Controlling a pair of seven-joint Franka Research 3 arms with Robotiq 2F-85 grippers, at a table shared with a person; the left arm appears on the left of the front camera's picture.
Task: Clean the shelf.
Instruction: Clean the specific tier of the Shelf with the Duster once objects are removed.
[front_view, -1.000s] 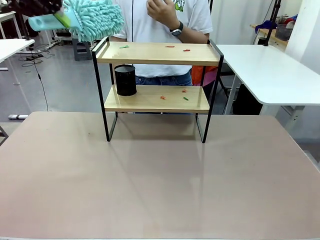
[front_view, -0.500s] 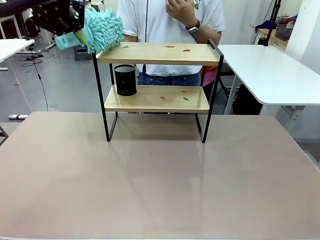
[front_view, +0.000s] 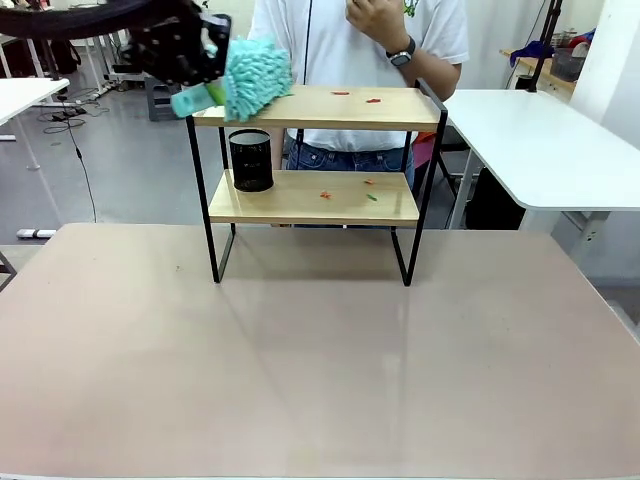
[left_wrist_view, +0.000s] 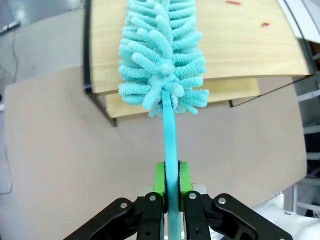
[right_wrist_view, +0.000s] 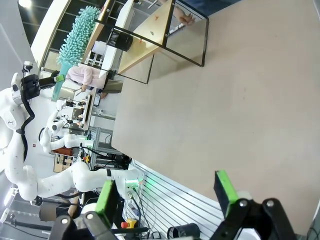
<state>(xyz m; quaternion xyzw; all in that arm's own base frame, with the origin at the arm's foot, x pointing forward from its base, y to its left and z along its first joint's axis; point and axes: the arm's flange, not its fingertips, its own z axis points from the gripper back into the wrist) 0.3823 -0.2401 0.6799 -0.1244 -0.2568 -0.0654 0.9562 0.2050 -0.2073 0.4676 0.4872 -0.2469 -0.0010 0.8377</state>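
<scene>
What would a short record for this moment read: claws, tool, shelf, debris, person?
left claw: shut on the handle of the teal duster
duster position: fluffy head at the left end of the shelf's top board
right claw: open, holding nothing, above the tan table
shelf: upright on the tan table
top board: red scraps to the right of the duster head
lower board: black cup at left; red and green bits toward the right
person: standing behind the shelf, one hand raised

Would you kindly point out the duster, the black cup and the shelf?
duster (front_view: 255, 78), front view, fluffy head.
black cup (front_view: 251, 160), front view, side wall.
shelf (front_view: 290, 197), front view, bare lower board.
</scene>
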